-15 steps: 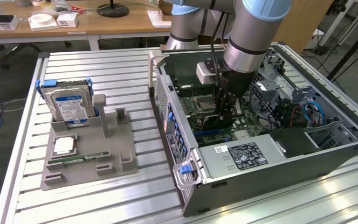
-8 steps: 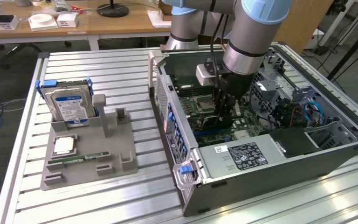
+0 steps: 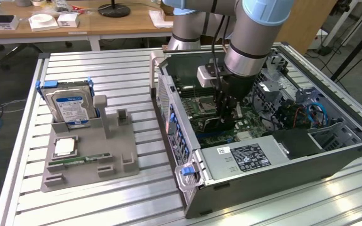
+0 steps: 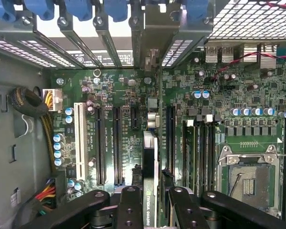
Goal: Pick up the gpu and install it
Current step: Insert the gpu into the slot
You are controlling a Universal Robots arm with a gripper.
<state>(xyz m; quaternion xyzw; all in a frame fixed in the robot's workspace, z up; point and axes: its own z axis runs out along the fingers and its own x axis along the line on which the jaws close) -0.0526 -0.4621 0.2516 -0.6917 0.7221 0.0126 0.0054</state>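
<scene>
Gripper (image 3: 222,123): you had it lowered inside the open computer case (image 3: 332,160), its black fingers (image 4: 129,210) opening around the graphics card (image 4: 150,176), which stood on edge between them

Graphics card: it stood upright over the green motherboard (image 4: 229,86), a thin dark card seen edge-on in the wrist view, in line with the long black expansion slots (image 4: 118,145) and reaching toward the metal brackets at the case's rear wall; whether it was already seated in a slot, you could not tell

Motherboard: you had an empty processor socket (image 4: 248,179) on it, beside a row of memory slots (image 4: 200,152), with a white slot (image 4: 79,138) at the far side of the black ones

Grey parts holder (image 3: 90,155): it sat on the slatted metal table (image 3: 74,207) at the exterior view's left, well apart from the case, and carried a silver hard drive (image 3: 71,107) standing upright and a green memory stick (image 3: 80,160) lying flat
</scene>
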